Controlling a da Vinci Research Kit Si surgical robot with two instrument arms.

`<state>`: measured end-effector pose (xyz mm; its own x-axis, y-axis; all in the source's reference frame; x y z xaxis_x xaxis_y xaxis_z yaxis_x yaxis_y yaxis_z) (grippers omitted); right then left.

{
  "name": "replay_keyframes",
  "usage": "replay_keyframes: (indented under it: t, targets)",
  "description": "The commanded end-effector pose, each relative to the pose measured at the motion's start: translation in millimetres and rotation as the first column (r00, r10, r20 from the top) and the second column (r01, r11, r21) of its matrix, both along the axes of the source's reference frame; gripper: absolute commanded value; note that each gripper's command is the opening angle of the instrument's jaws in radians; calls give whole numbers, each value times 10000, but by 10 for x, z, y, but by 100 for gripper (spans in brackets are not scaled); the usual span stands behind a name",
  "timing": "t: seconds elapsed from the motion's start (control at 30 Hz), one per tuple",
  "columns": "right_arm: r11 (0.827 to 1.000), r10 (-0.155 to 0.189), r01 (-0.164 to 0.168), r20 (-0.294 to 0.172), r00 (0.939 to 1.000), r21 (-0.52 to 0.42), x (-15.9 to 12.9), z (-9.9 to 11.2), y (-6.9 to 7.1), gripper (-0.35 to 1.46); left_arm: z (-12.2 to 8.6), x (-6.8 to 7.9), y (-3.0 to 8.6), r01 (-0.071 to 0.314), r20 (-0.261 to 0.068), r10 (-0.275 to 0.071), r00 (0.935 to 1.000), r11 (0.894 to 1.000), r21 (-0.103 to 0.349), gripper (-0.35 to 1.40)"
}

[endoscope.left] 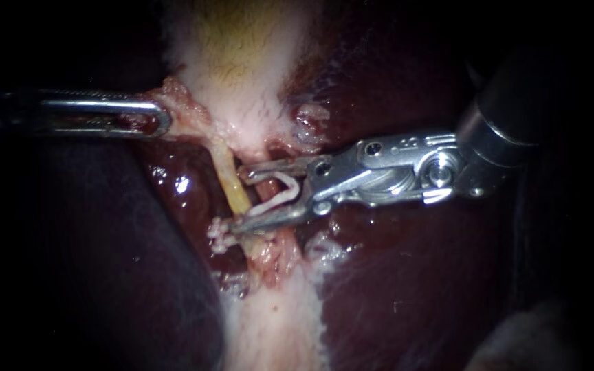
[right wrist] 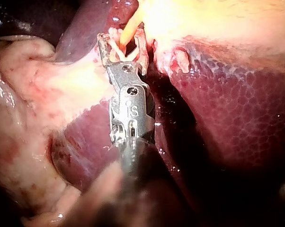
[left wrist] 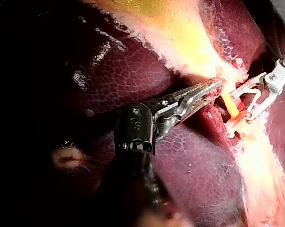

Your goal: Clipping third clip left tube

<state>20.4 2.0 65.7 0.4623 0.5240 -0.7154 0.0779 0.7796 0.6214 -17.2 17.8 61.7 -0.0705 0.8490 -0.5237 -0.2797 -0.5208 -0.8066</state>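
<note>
**Liver** (endoscope.left: 414,288): dark red and fills the field. It is the bed under all the rest.

**Gallbladder** (endoscope.left: 242,62): pale with a yellow centre. It sits at 12 o'clock and narrows toward the middle of the endoscope view.

**Your left instrument** (endoscope.left: 163,118): enters from 9 o'clock. Its claw is pinched on the ragged tissue at the gallbladder's narrow end. In my judgement this grip draws the tissue toward 9 o'clock, so the tube below stands taut and exposed.

**Your right instrument** (endoscope.left: 240,200): enters from 3 o'clock with its claw pointing to 9 o'clock. The claw is spread wide and holds an open clip. You approach roughly square to the tube, which suits a clip that must close across it.

**Left tube** (endoscope.left: 230,177): yellow, at centre, just beside a reddish strand. Its long axis runs from 11 o'clock at the gallbladder to 5 o'clock. The right wrist view shows it passing between the spread claw halves.

**Clip** (endoscope.left: 280,196): white, V-shaped and seated in the claw. Its mouth faces 9 o'clock toward the tube, and it is not yet closed.
</note>
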Motion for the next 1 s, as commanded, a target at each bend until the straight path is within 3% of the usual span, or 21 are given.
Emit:
replay_keyframes:
  t: [0.03,0.27,0.6,0.8,1.0]
  targets:
    - [10000,54,-53,25,10000,-23,0,0,2,49,0,0,0,4,-4,-4,10000,10000,-1,-35]
    - [9999,147,-147,79,9999,-36,12,7,9,49,-1,-1,-1,9,-8,-9,10000,10000,-1,-35]
    - [9974,720,-717,-647,9953,58,40,7,13,50,-1,-1,-1,11,-9,-11,10000,10000,-1,-35]
    - [9935,1062,-996,-1320,9856,557,49,5,13,50,-1,-1,0,10,-8,-10,10000,10000,-1,-35]
    - [9862,1382,-1167,-1963,9708,1171,48,-10,18,49,-1,-1,0,8,-7,-8,10000,10000,-1,-35]
